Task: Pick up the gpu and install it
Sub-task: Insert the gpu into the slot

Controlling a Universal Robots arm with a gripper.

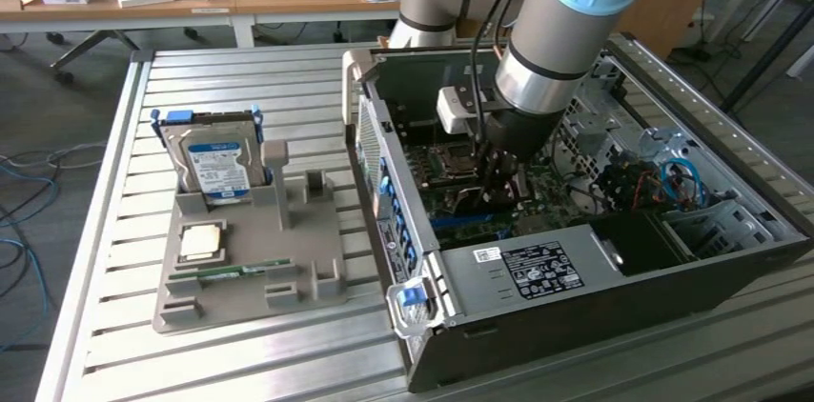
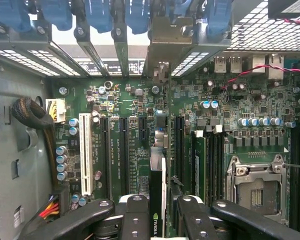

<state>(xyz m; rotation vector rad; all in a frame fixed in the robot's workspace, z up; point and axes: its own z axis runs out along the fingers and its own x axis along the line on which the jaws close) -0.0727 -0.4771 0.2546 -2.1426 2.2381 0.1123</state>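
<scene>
Fingers (image 2: 136, 216) are partly closed and clamp the gpu (image 2: 156, 195), a thin black card edge-on between them; straight ahead lies the green motherboard (image 2: 135, 130) inside the open case (image 1: 573, 326).

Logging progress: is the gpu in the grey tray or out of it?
Out: the gripper holds the gpu edge-on over the motherboard, inside the computer case.

You are seeing the case (image 1: 611, 297) lying at the exterior view's right, the tray (image 1: 242, 292) sitting at that view's left, 1 hard drive (image 1: 216, 166) standing at the tray's upper end, and the gpu (image 2: 156, 200) hanging inside the case over the motherboard (image 2: 135, 100).
</scene>
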